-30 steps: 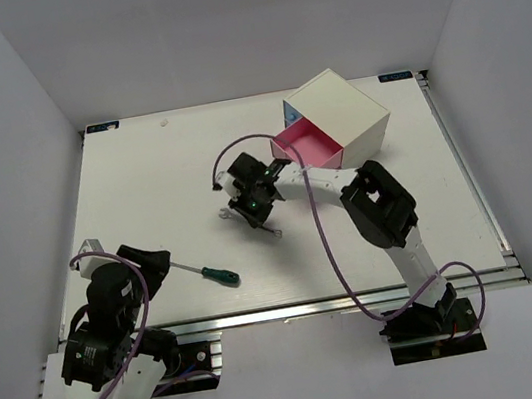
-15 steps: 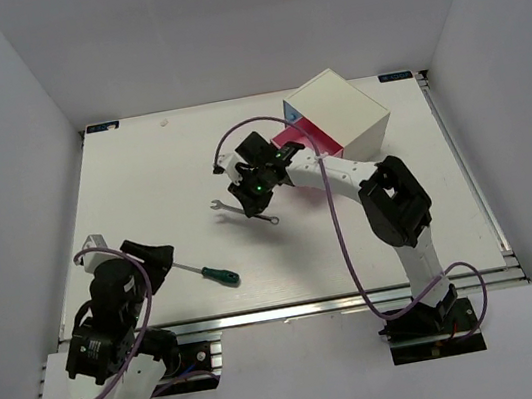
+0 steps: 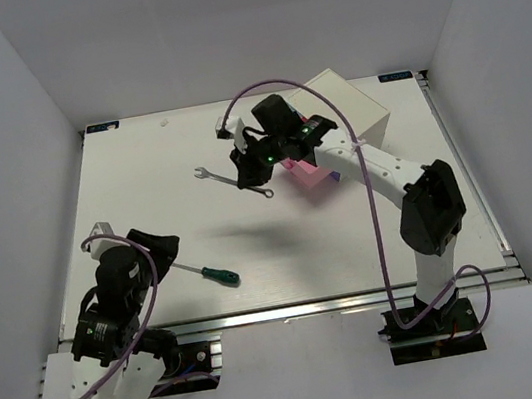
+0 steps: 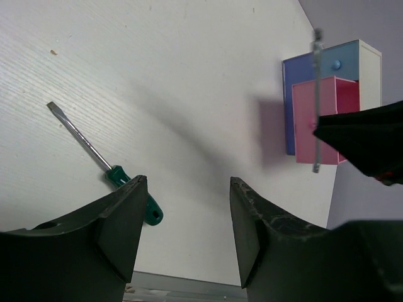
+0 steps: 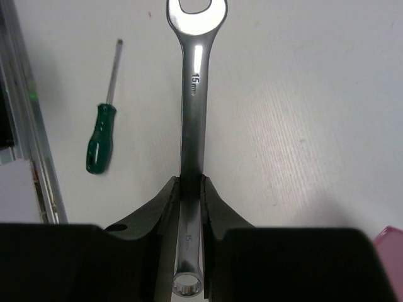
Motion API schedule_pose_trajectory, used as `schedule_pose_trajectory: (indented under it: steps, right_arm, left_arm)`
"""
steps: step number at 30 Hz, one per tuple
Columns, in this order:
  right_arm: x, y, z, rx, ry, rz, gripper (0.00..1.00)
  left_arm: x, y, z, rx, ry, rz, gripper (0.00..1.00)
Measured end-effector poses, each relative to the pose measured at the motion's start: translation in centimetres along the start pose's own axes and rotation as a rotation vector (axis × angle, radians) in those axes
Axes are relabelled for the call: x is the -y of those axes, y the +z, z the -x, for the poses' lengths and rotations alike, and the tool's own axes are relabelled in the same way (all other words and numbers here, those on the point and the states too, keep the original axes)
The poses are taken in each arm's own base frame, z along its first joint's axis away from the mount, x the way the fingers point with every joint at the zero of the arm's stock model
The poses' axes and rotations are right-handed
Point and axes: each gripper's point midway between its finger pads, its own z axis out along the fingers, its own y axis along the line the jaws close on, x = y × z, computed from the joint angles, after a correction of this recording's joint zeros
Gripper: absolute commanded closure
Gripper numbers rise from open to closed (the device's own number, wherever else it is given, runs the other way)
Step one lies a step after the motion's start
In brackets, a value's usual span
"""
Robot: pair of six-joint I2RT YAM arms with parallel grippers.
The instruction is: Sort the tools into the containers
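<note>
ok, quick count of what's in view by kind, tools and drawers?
wrench: 1
green-handled screwdriver: 1
drawers: 3, pink drawer, light blue drawer and dark blue drawer
white cabinet: 1
Total: 6

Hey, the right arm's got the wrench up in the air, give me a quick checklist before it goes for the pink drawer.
1. Grip on wrench: ok; right gripper is shut on its shaft, toward the ring end.
2. Pink drawer open: ok; pulled out of the cabinet.
3. Wrench above the drawer: not ok; it hangs over the table beside it.
4. Wrench fits the drawer's length: cannot tell.
5. Left gripper out of the path: ok; open, down by the green screwdriver.
</note>
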Motion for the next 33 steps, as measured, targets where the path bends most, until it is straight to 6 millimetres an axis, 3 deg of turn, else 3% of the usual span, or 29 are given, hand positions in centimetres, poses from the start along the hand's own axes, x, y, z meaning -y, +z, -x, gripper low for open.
schedule_pose_trajectory:
  steps: [5, 8, 11, 21, 25, 33]
  right_arm:
    - [-0.4, -3.0, 4.4, 0.125, -0.076, 0.009, 1.00]
    - [0.6, -4.3, 5.2, 0.163, -0.093, -0.011, 1.00]
    - [3.1, -5.6, 5.3, 0.190, -0.098, -0.050, 1.00]
    - [11.8, -11.2, 4.2, 0.279, -0.120, -0.189, 1.00]
    - [13.3, -11.8, 3.1, 0.294, -0.130, -0.197, 1.00]
    - [14.4, -10.5, -2.3, 0.236, -0.116, -0.173, 1.00]
  left_arm:
    - [0.3, 0.7, -0.2, -0.010, 0.009, -0.008, 0.35]
    - [0.3, 1.1, -0.5, -0.019, 0.013, -0.008, 0.35]
    - [0.4, 1.2, -0.6, -0.022, 0.015, -0.015, 0.35]
    - [1.1, 1.5, -0.6, -0.028, 0.019, -0.041, 0.35]
    - [1.2, 1.8, -0.7, -0.032, 0.023, -0.043, 0.35]
    - [1.1, 2.1, -1.1, -0.046, 0.025, -0.045, 0.35]
